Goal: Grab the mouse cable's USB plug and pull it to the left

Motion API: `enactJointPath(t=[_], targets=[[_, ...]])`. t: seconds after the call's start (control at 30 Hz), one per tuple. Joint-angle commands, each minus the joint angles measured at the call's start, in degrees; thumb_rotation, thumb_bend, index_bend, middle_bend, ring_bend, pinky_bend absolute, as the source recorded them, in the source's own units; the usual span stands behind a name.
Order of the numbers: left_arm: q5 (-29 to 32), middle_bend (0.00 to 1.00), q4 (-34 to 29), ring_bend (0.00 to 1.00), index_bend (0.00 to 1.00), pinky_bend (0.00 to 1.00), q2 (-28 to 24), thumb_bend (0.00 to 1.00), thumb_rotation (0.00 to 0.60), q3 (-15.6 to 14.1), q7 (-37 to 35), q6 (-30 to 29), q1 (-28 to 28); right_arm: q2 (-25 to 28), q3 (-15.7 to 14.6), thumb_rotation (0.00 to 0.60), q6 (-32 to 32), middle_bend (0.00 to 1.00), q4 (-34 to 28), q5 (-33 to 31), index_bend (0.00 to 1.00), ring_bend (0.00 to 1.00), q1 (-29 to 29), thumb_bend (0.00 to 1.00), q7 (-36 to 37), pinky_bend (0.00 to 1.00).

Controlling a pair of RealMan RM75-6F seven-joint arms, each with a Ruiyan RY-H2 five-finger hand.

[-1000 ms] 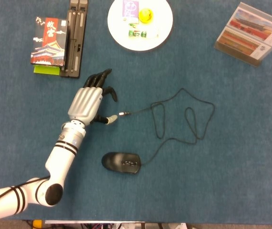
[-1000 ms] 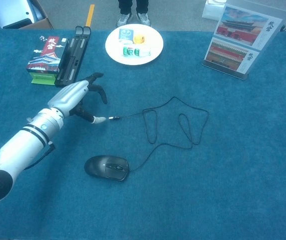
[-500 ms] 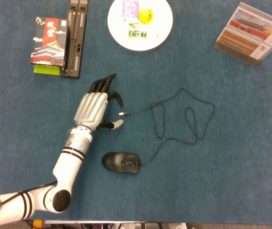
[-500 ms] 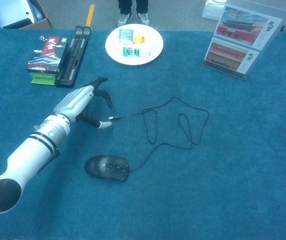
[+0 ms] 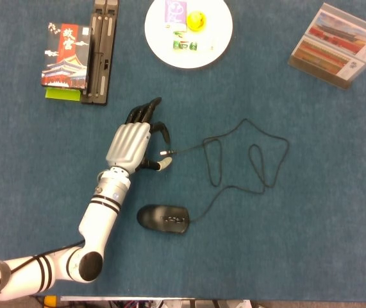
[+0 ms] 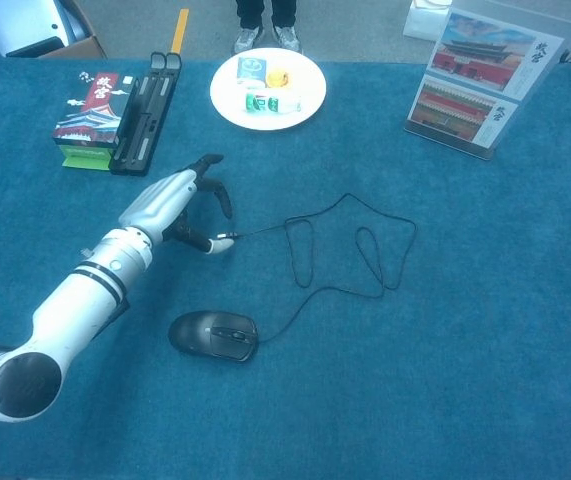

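The black mouse [image 5: 163,219] [image 6: 214,334] lies on the blue table cloth. Its thin black cable [image 5: 253,160] [image 6: 365,250] runs off to the right in loose loops and comes back left to the small metal USB plug [image 5: 167,153] [image 6: 227,238]. My left hand [image 5: 133,140] [image 6: 168,201] reaches in from the lower left with its fingers apart. The plug lies in the gap between the pale thumb tip [image 5: 163,164] [image 6: 219,247] just below it and a curled dark finger [image 5: 166,133] above it. No closed grip on the plug shows. My right hand appears in neither view.
A white plate [image 5: 218,48] [image 6: 305,108] with small items stands at the back centre. A printed box [image 5: 66,54] and a long black case [image 5: 100,51] lie at the back left. A picture stand [image 5: 340,45] [image 6: 475,85] stands at the back right.
My left hand has moved right and slightly away from me, bringing its thumb and curled finger around the plug's end. The plug, cable and mouse have not shifted.
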State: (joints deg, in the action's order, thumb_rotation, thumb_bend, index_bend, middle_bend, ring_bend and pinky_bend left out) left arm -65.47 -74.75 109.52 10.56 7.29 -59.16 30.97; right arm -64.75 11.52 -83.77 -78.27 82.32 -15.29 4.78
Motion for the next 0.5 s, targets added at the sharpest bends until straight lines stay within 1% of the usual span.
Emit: enactJointPath(t=[0.03,0.5], targets=[[0.35,0.00,0.61,0.00,0.51,0.00,0.34,0.19,0.600,0.20,-0.09,0.24,0.11,0.11,-0.01,0.600,-0.29,0.16,-0.12,0.11,0.28,0.03,0.22,0.00,0.11,0.11],[0.74,0.00,2.96,0.00,0.53,0.00,1.27,0.20,0.600,0.41,-0.47,0.99,0.43,-0.20,-0.14,0.600,-0.09,0.16,0.56,0.00,0.28,0.03,0.45,0.00,0.50,0.11]])
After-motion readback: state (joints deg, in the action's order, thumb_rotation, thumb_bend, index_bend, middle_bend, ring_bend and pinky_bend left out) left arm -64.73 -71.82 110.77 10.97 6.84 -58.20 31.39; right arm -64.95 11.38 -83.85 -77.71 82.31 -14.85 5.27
